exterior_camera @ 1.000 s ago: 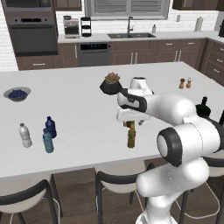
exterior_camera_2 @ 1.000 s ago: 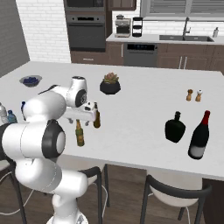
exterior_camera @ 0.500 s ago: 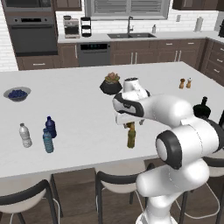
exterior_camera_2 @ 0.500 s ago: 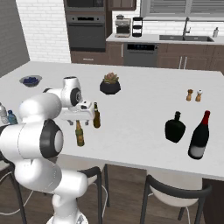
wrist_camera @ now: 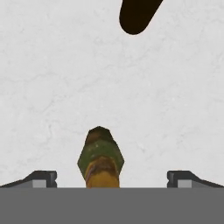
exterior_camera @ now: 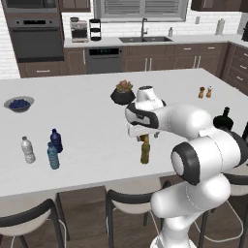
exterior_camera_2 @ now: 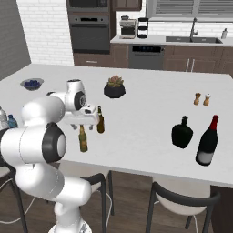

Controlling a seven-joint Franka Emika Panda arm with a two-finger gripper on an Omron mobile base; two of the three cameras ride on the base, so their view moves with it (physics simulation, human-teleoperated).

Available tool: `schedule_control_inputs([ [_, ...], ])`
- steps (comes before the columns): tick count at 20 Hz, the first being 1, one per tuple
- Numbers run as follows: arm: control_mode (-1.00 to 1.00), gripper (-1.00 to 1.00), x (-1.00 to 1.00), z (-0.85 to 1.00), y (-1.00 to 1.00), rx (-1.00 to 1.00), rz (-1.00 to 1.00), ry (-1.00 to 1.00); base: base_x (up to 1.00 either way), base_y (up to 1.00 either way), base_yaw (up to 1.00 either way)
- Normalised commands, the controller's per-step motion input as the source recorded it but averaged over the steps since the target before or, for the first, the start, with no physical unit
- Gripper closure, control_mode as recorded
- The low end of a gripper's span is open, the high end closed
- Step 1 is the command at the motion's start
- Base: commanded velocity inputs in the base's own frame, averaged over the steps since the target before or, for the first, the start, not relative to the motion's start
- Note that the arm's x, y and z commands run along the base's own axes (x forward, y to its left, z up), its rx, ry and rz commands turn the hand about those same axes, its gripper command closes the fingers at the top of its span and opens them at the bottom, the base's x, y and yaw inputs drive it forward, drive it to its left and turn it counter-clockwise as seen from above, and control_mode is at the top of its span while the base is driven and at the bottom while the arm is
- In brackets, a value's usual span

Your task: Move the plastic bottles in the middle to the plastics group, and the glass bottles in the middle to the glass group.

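Left base view: a white kitchen island [exterior_camera: 87,140] with the robot arm reaching over its near middle. The gripper [exterior_camera: 144,134] hangs pointing down, directly above the olive-green bottle [exterior_camera: 145,151], which stands upright near the front edge. The bottle's neck rises toward the hand, so its long axis is vertical and lines up with the gripper's line of descent. Far to the left stand the teal bottle [exterior_camera: 53,156], the navy bottle [exterior_camera: 56,140] and the clear whitish bottle [exterior_camera: 27,149], close together. The squat black bottle [exterior_camera: 224,118] sits at the right, partly behind the arm.

Right base view: the gripper [exterior_camera_2: 83,122] sits just over the top of the olive-green bottle [exterior_camera_2: 83,139]. The brown bottle [exterior_camera_2: 100,120] stands upright just beside it, slightly farther back and to the right. Well apart on the right are the squat black bottle [exterior_camera_2: 182,132] and a dark wine bottle with a red top [exterior_camera_2: 207,141] (the glass group, by the look of it).

Hand view: looking straight down, the olive-green bottle [wrist_camera: 101,158] appears top-on, centred between the two fingertips [wrist_camera: 41,178], which stand wide apart with clear gaps on both sides and hold nothing. The brown bottle [wrist_camera: 136,15] shows at the top edge. A straight drop should bring the fingers around the neck.
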Motion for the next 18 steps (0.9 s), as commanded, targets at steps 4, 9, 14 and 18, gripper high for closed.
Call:
schedule_control_inputs([
  [4,-1.0,-1.0,0.0,0.0,0.0,0.1,-0.02,0.0,0.0,0.0,0.0],
  [9,-1.0,-1.0,-0.03,0.0,0.06,0.14,-0.07,0.0,0.0,0.0,0.0],
  [14,-1.0,-1.0,-0.07,-0.09,0.08,0.05,-0.08,0.0,0.0,0.0,0.0],
  [18,-1.0,-1.0,0.0,-0.1,0.06,0.0,-0.05,-0.01,0.0,0.0,0.0],
])
